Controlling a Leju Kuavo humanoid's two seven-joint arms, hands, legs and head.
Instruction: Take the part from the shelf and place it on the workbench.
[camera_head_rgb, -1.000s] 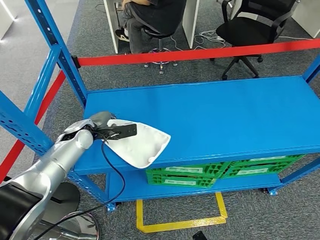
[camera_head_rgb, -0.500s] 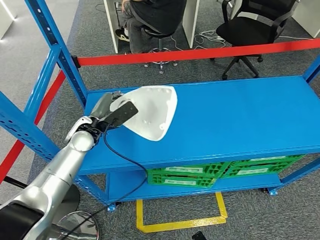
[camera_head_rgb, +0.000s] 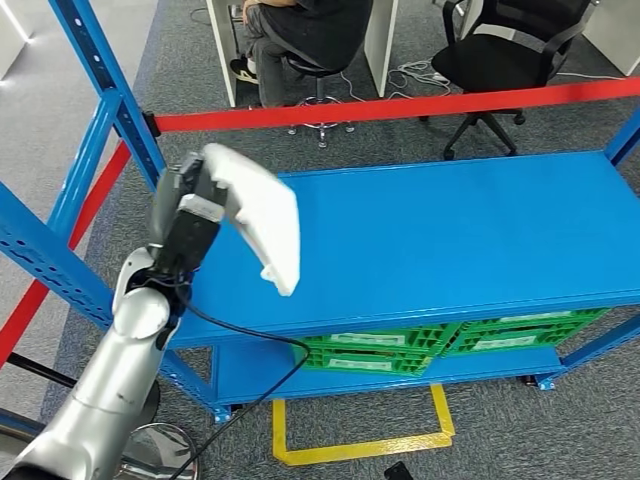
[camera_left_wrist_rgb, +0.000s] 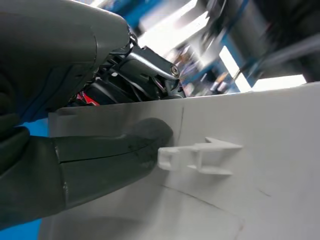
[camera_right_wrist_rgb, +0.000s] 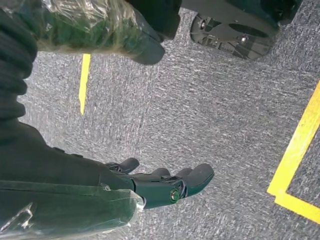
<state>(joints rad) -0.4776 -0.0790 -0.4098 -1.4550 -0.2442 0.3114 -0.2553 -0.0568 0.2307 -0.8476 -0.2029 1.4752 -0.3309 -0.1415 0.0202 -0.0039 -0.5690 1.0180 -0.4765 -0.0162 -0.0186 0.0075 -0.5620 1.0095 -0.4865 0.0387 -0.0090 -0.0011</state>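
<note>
workshop: blue steel shelving (camera_head_rgb: 453, 230), green crates (camera_head_rgb: 362, 355)

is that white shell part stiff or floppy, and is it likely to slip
Probably stiff: the white part keeps its curved shape though the left hand holds one edge only. Likely light, since it hangs out unsupported. Its smooth surface under the thumb could slip.

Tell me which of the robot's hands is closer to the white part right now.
Left. The left hand grips the white part, lifted above the blue shelf. The right hand hangs open over the grey carpet floor, away from it.
</note>
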